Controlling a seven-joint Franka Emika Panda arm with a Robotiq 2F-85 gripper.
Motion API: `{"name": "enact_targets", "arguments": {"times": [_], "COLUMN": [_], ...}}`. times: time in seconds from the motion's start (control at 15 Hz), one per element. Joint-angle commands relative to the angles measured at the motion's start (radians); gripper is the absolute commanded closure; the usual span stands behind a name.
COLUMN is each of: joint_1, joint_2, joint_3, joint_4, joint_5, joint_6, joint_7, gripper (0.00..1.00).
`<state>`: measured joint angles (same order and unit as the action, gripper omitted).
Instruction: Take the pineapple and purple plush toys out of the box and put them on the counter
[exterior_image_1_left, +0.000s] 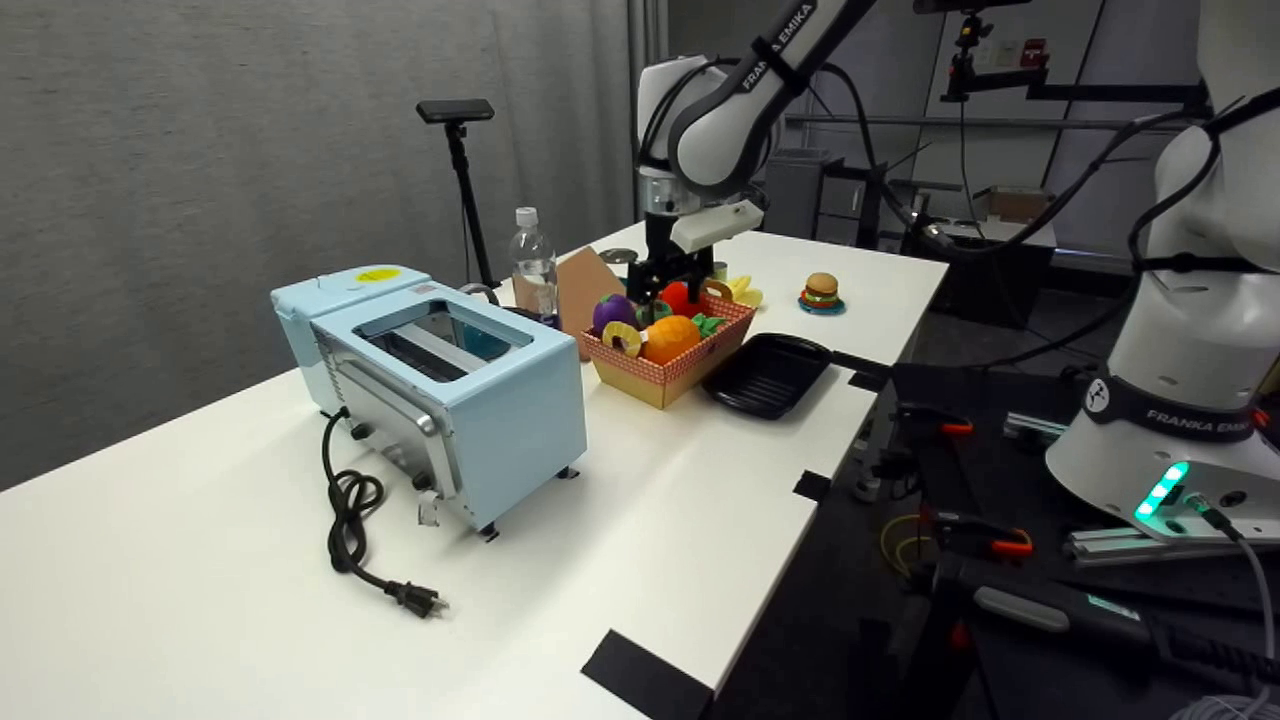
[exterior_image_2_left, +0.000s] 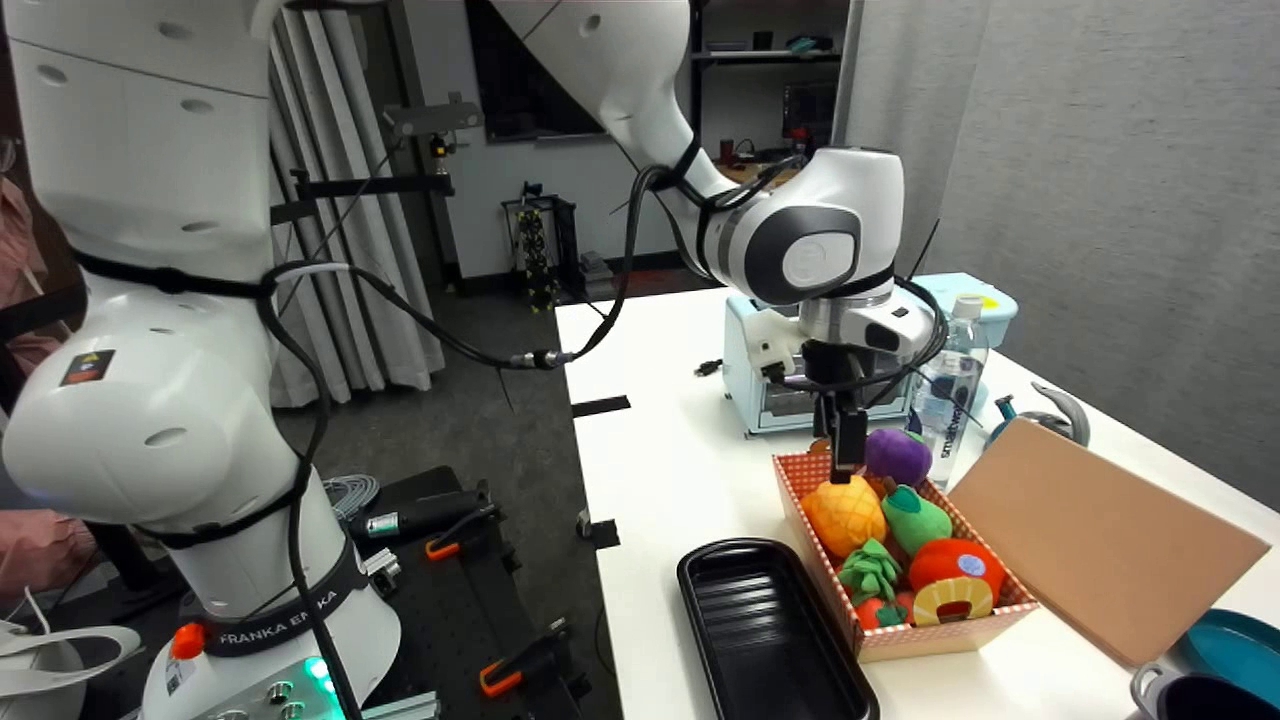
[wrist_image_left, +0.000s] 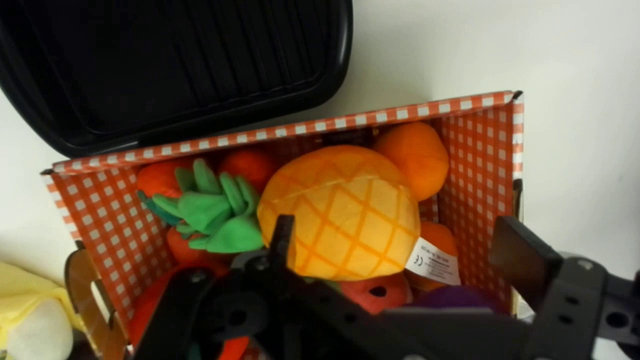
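The pineapple (wrist_image_left: 345, 215), an orange-yellow plush with green leaves, lies among other toys in the box (exterior_image_2_left: 950, 640), whose rim and inside are red-and-white checked. A purple plush (exterior_image_1_left: 612, 314) with a green cap sits at the toaster end of the box; in the wrist view the purple toy (wrist_image_left: 457, 297) is mostly hidden behind my gripper. Low over that end hangs my gripper (wrist_image_left: 395, 225), its fingers wide apart and nothing gripped. One finger (wrist_image_left: 284, 235) overlaps the pineapple in view; whether they touch I cannot tell. The box stands on the white counter (exterior_image_1_left: 560, 580).
A black tray (exterior_image_2_left: 780, 620) lies right beside the box. The blue toaster (exterior_image_1_left: 460, 380), a water bottle (exterior_image_2_left: 950, 390) and a tan board (exterior_image_2_left: 1100, 540) stand near it. Farther along are a toy burger (exterior_image_1_left: 822, 291) and a yellow toy (wrist_image_left: 35, 310). Other plush toys crowd the box.
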<state>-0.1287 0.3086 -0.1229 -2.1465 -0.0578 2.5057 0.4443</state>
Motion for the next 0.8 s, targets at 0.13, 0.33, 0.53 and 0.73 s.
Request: {"name": "enact_targets", "arguments": {"times": [0.13, 0.33, 0.53, 0.73], "joint_1": [0.005, 0.000, -0.008, -0.017], "joint_2": [0.099, 0.119, 0.142, 0.163], "joint_3": [-0.027, -0.034, -0.036, -0.034], "joint_4": [0.119, 0.150, 0.166, 0.162], "joint_5": [0.039, 0.055, 0.077, 0.110], "joint_6": [0.003, 0.008, 0.014, 0.020], "joint_7": [-0.077, -0.096, -0.112, -0.122], "gripper": [0.00, 0.00, 0.00, 0.00]}}
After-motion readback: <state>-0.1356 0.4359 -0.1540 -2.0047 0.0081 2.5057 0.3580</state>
